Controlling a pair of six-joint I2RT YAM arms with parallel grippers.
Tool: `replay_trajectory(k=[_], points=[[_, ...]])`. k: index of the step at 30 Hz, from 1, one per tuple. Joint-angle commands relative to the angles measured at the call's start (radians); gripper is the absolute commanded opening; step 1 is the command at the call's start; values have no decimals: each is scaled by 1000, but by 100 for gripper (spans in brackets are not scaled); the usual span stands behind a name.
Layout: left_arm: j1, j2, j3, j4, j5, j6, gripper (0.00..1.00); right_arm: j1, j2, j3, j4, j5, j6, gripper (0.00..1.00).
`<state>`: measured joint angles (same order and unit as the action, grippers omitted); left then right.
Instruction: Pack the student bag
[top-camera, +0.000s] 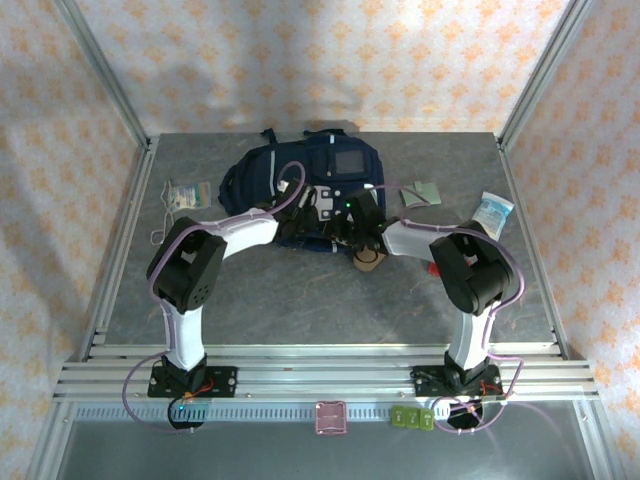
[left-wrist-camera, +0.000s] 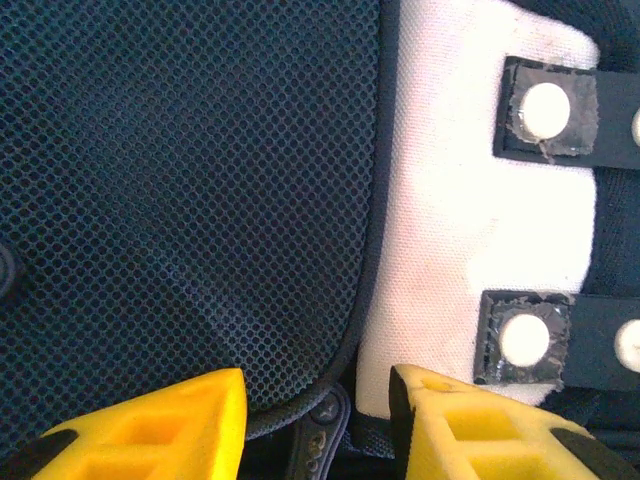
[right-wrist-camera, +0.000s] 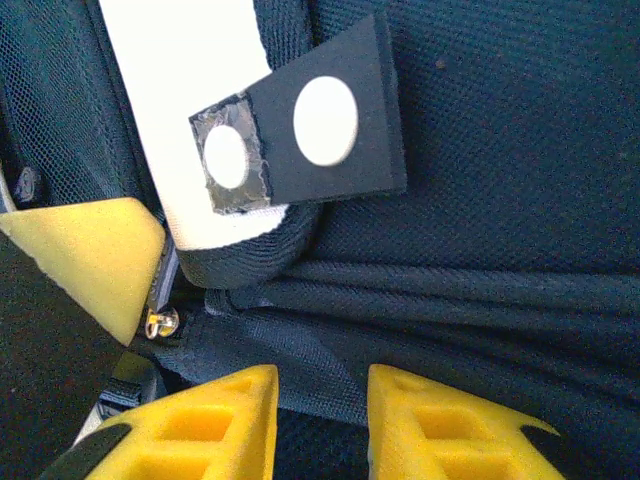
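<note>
Top external view: the student bag (top-camera: 270, 170) lies flat on the grey bench (top-camera: 300, 300), in the far middle, with its square mesh pocket toward the back wall. The left arm (top-camera: 190, 270) and the right arm (top-camera: 470, 275) both reach in to the bag's near edge and meet there. A small packet (top-camera: 186, 194) lies on the bench to the left of the bag. A green card (top-camera: 420, 193) and a white and blue packet (top-camera: 493, 211) lie to its right, all apart from it. A brown oval thing (top-camera: 368, 260) sits just in front of the bag, partly under the right arm.

Left wrist view: the left tool (left-wrist-camera: 318, 425) hangs close over the bag with its yellow fingers (left-wrist-camera: 160, 435) standing apart. A zipper pull (left-wrist-camera: 318, 440) and the piped edge of a dark mesh panel (left-wrist-camera: 180, 200) lie in the gap, and neither finger visibly touches them. Beside the mesh is a white patch (left-wrist-camera: 450, 220) carrying dark tabs (left-wrist-camera: 545, 105) with round white studs.

Right wrist view: the right tool (right-wrist-camera: 320, 420) is narrow, its fingers (right-wrist-camera: 200, 425) close together over a fold of dark strap (right-wrist-camera: 300, 370). I cannot tell whether the fabric is pinched. A pale yellow wedge (right-wrist-camera: 90, 260) comes in from the left and touches the bag's edge.
</note>
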<state>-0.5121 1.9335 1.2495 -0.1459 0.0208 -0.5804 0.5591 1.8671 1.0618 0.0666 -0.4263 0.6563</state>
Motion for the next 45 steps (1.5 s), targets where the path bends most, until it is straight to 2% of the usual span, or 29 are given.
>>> replay_trajectory(k=[1, 5, 10, 12, 18, 29, 35, 38, 40, 45], points=[[-20, 19, -20, -103, -44, 6, 38, -19, -46, -32, -28, 5, 11, 29], [-24, -8, -73, -83, -81, 0, 37, -43, -84, -19, -65, 24, -11, 32], [-24, -34, -106, -53, -84, 4, 37, -104, -168, -3, -127, 90, -24, 47], [-24, -53, -109, -44, -76, 4, 38, -134, -184, 12, -160, 124, -35, 48], [-25, -51, -103, -33, -56, 4, 38, -209, -160, 29, -187, 136, -19, 49], [-26, -59, -120, -18, -40, 8, 38, -214, -46, 76, -149, 91, -5, 46], [-27, -57, -120, -12, -33, 6, 38, -215, 17, 167, -315, 202, 19, 49], [-27, -58, -125, -8, -36, 5, 38, -215, 5, 140, -320, 233, 24, 49], [-27, -57, -126, -6, -38, 5, 38, -214, 1, 114, -298, 223, 23, 49], [-29, -57, -129, 2, -23, 5, 38, -213, 46, 129, -205, 92, -16, 42]])
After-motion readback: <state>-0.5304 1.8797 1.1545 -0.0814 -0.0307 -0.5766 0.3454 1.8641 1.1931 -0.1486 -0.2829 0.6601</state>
